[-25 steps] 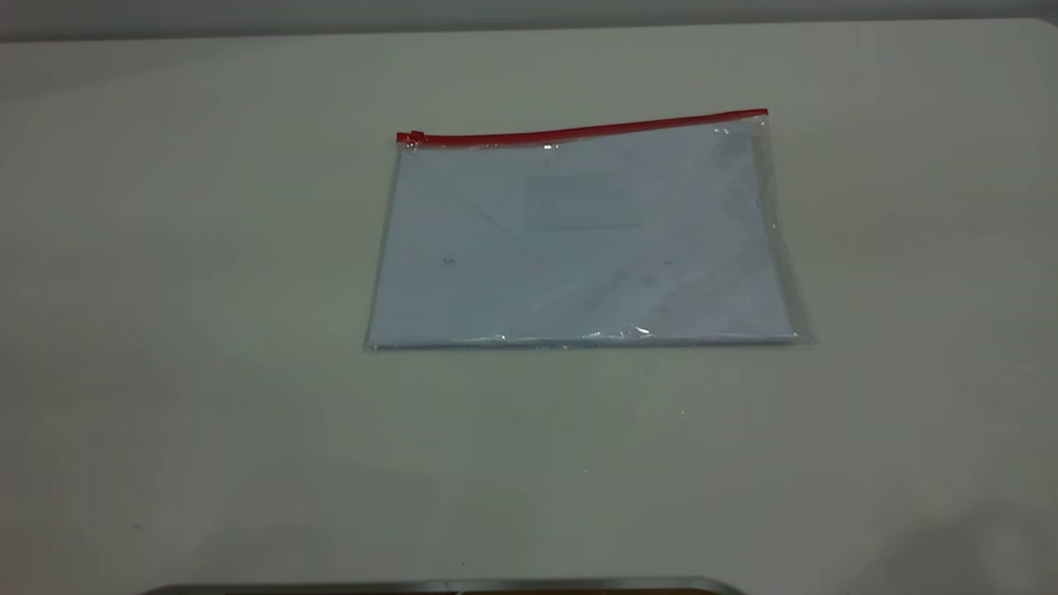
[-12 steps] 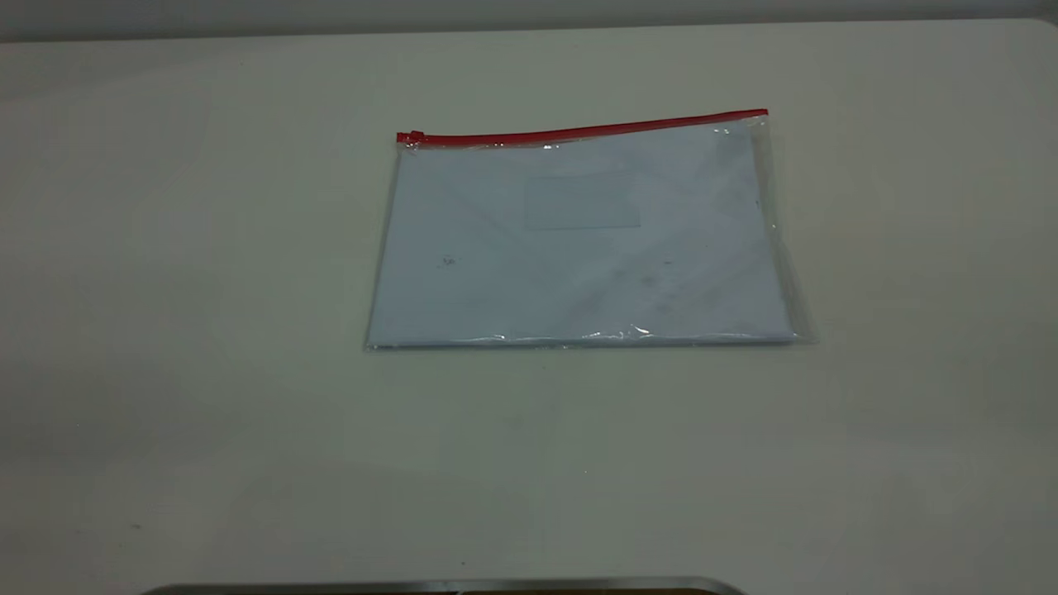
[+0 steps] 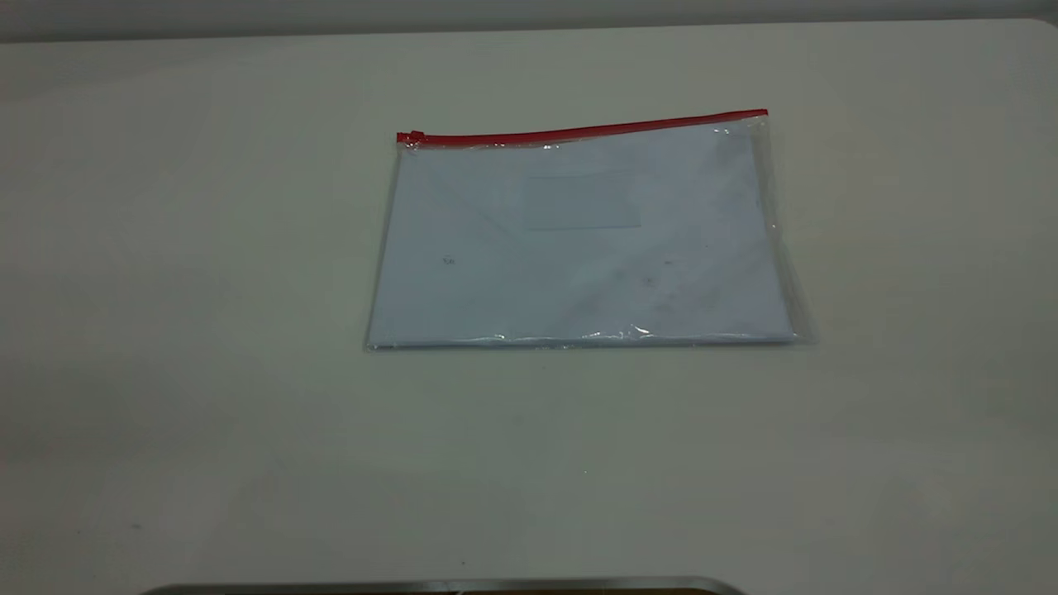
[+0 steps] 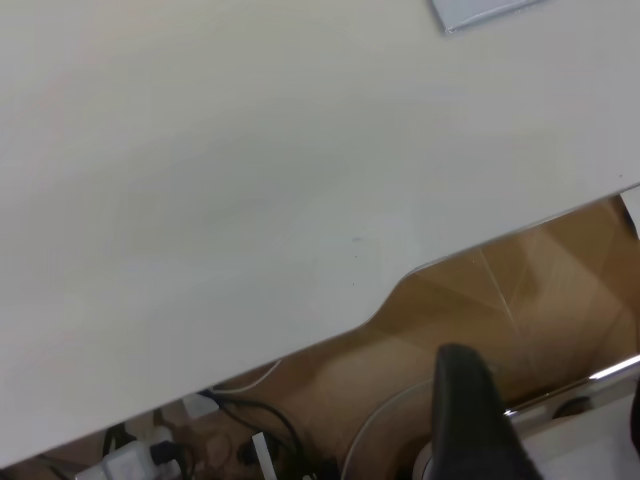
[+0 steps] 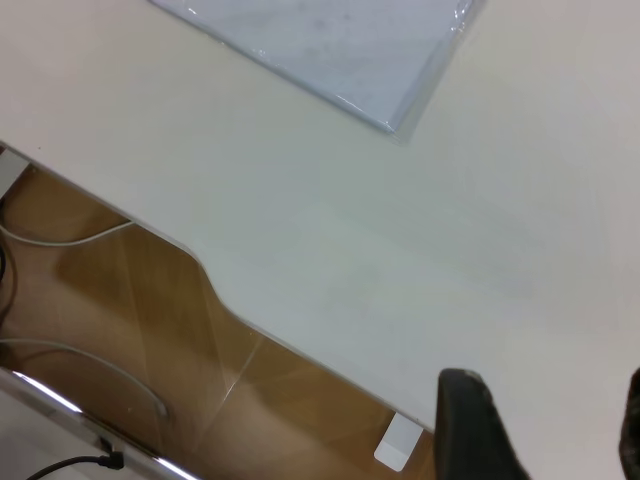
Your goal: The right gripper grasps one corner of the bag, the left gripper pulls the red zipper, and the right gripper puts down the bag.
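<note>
The bag (image 3: 583, 240) lies flat on the white table, clear plastic with white sheets and a faint label inside. Its red zipper (image 3: 579, 130) runs along the far edge, with the small slider tab (image 3: 411, 137) at the left end. The corner of the bag (image 3: 762, 116) at the zipper's right end rests on the table, untouched. Neither arm shows in the exterior view. My left gripper (image 4: 550, 420) hangs open beyond the table's near edge, far from the bag (image 4: 490, 10). My right gripper (image 5: 545, 420) is open over the near table edge, a stretch away from the bag (image 5: 330, 40).
The table (image 3: 165, 330) spreads wide around the bag on all sides. A metal rail (image 3: 446, 585) runs along its near edge. Below the edge lie a wooden floor (image 5: 120, 330) and loose cables (image 4: 250, 410).
A faint shadow at the table's near right corner has faded. The bag has not moved.
</note>
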Tool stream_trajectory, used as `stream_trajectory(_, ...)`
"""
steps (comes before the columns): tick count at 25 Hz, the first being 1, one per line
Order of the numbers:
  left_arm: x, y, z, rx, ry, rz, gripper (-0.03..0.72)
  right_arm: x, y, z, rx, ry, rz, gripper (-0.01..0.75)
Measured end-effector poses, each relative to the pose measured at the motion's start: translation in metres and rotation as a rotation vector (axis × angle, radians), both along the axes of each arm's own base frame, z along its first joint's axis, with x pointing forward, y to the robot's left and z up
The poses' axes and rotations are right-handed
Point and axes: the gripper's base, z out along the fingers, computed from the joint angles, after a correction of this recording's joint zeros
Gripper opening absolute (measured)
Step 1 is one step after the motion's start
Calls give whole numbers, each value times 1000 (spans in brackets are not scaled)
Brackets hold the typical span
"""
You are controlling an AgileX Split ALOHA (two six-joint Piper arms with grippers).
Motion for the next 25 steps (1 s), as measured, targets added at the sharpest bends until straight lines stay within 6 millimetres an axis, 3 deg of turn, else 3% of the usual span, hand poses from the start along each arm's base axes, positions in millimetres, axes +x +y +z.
stream_trajectory(4,1,1,0,-9,0,80,446,-1,-2,0,12,-4,-60,398)
stream_trajectory(12,-13,2,1,-19,-119,294,446,-19,-15,3,49,-143,-521,398)
stream_trajectory(16,-27,0,0,-23,-223,309,445,-36,-15,3,74,-256,-552,398)
stream_trajectory(25,-31,-1,-1,-26,-241,309,445,-37,-14,3,79,-256,-546,398)
